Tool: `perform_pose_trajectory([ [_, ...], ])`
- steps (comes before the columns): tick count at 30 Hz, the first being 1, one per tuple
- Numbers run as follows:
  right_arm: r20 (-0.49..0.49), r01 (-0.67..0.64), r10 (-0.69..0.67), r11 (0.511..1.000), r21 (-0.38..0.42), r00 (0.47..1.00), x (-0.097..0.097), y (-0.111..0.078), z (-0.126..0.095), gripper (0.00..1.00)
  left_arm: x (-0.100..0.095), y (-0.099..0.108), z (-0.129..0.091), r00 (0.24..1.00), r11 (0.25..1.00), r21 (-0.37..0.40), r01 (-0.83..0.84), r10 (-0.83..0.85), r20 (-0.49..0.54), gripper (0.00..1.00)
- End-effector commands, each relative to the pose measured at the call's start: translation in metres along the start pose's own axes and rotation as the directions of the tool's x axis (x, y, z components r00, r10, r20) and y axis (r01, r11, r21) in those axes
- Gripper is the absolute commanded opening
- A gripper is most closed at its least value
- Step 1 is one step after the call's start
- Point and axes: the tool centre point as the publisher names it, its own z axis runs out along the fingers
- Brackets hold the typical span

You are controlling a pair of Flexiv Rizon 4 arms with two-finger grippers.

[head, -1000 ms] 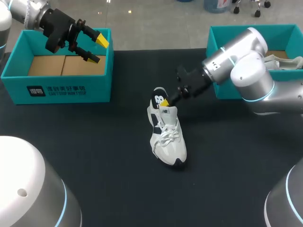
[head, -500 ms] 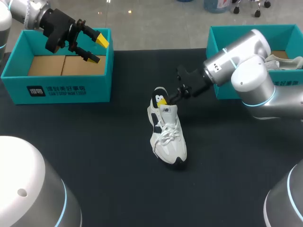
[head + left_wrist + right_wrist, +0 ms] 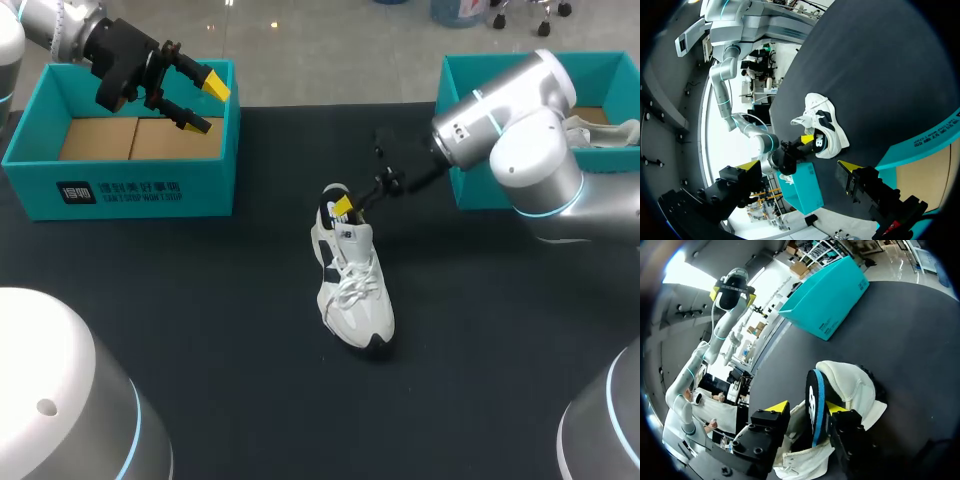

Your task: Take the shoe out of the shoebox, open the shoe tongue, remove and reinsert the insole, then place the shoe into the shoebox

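The left pincer [image 3: 207, 104] is held spread above the teal shoebox [image 3: 120, 190] at the black worktop's [image 3: 200, 330] far left corner. A second box [image 3: 600, 62] at the far right holds something white. The shoe [image 3: 355, 290] lies mid-worktop, with the right pincer [image 3: 345, 207] at its heel. The left wrist view shows the same spread. In the right wrist view the insole [image 3: 816, 390] stands upright in the heel; whether it is pinched cannot be told.

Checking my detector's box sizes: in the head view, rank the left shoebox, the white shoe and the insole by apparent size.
1. left shoebox, largest.
2. white shoe, next.
3. insole, smallest, though only its part raised out of the heel shows.
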Motion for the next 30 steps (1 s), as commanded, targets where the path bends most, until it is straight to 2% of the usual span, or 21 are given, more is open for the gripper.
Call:
perform_pose_trajectory([
  [1,0.012,0.003,-0.003,1.0,-0.003,1.0,-0.001,0.003,0.002,0.08,0.0,0.0,-0.001,1.0,1.0,0.002,-0.001,0.001,-0.002,1.0],
  [2,0.013,0.004,-0.004,1.0,-0.002,1.0,-0.002,0.004,0.003,0.0,0.0,0.0,-0.001,1.0,1.0,0.002,-0.001,0.001,-0.002,1.0],
  [8,0.015,0.004,-0.004,1.0,0.018,1.0,-0.005,0.0,0.005,0.0,0.0,0.0,-0.001,1.0,1.0,0.002,-0.001,0.001,-0.002,1.0],
  [21,0.021,-0.032,0.031,0.998,0.058,0.999,-0.005,-0.021,0.008,0.0,0.0,0.0,-0.001,1.0,1.0,0.002,-0.001,0.001,-0.002,1.0],
  [25,0.03,-0.025,0.023,0.998,0.053,0.999,-0.005,-0.019,0.006,0.0,0.0,0.0,-0.001,1.0,1.0,0.002,-0.001,0.001,-0.002,1.0],
  [27,0.038,-0.01,0.008,0.999,0.053,0.999,-0.002,-0.015,0.004,0.29,0.0,0.0,-0.001,1.0,1.0,0.002,-0.001,0.001,-0.002,1.0],
  [29,0.047,0.005,-0.008,0.998,0.061,0.999,0.001,-0.012,0.002,0.47,0.0,0.0,-0.001,1.0,1.0,0.002,-0.001,0.001,-0.002,1.0],
  [30,0.05,0.009,-0.012,0.998,0.064,0.999,0.002,-0.011,0.001,0.48,0.0,0.0,-0.001,1.0,1.0,0.002,-0.001,0.001,-0.002,1.0],
])
